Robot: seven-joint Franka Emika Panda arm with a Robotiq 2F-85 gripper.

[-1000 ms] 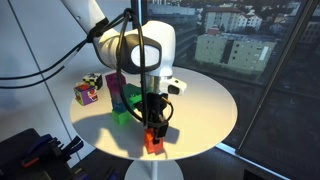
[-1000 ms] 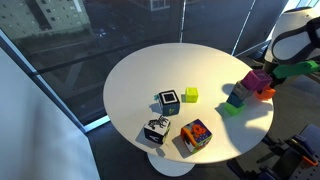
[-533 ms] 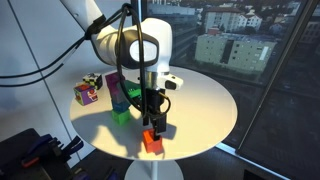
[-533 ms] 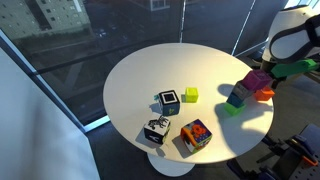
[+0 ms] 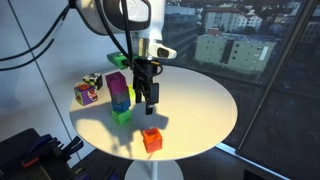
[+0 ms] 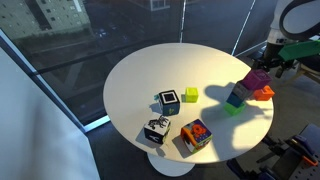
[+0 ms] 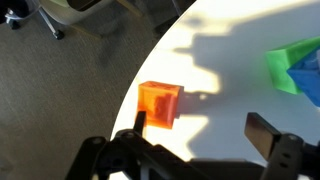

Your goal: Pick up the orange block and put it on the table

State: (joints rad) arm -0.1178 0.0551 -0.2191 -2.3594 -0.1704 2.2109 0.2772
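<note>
The orange block rests on the white table close to its near edge, standing free. My gripper hangs above it, open and empty. In the wrist view the orange block lies beside the left fingertip, and nothing is between the fingers of the open gripper. In an exterior view the orange block shows just behind the stacked cubes at the table's right side.
A stack of magenta, blue and green cubes stands left of the gripper, its green cube showing in the wrist view. A colourful cube sits further left. A yellow-green cube, two black-and-white cubes and a patterned cube sit near the middle.
The gripper has opened, let go of the orange block on the table, and risen up and a little sideways. The block stays where it was set down.
</note>
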